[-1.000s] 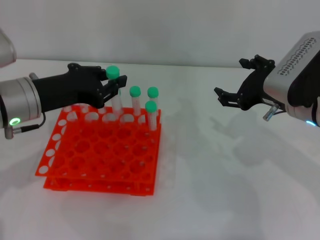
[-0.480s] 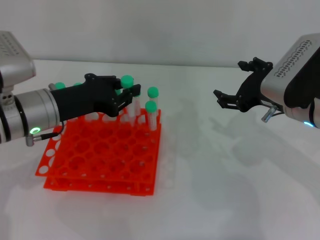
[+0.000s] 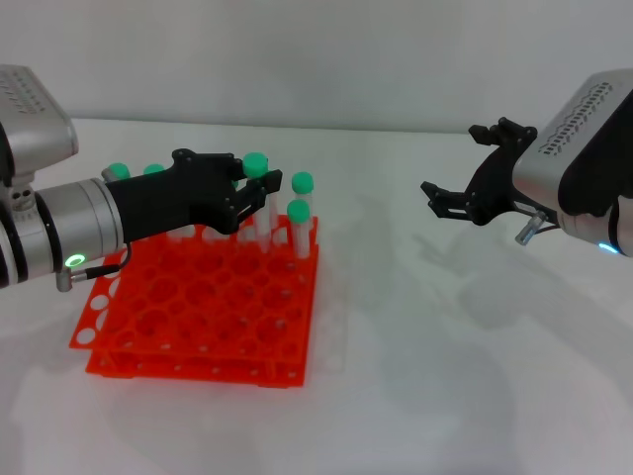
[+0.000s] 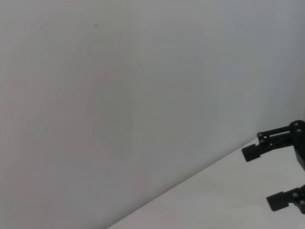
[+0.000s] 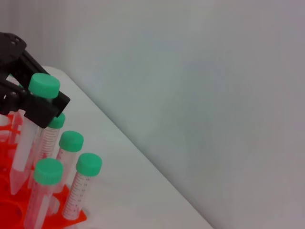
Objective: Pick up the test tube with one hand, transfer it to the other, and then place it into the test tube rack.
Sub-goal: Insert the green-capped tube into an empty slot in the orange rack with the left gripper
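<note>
My left gripper (image 3: 249, 184), the one with the green-lit ring, is shut on the test tube (image 3: 255, 163) just under its green cap. It holds the tube about upright over the back row of the orange-red rack (image 3: 198, 307). The right wrist view shows those fingers (image 5: 33, 102) clamped on the tube (image 5: 24, 143), its tip down near the rack top; I cannot tell whether it is in a hole. My right gripper (image 3: 452, 160), with the blue-lit ring, hangs open and empty above the table far to the right. It also shows in the left wrist view (image 4: 259, 179).
Several other green-capped tubes stand in the rack's back rows: four near the held one (image 3: 302, 182) (image 3: 297, 210) and two at the back left (image 3: 117, 170). The rack sits on a white table (image 3: 425, 346) before a pale wall.
My left gripper has moved right and slightly down with the tube, along the rack's back row, uncovering two tubes at the back left. The right gripper has barely moved.
</note>
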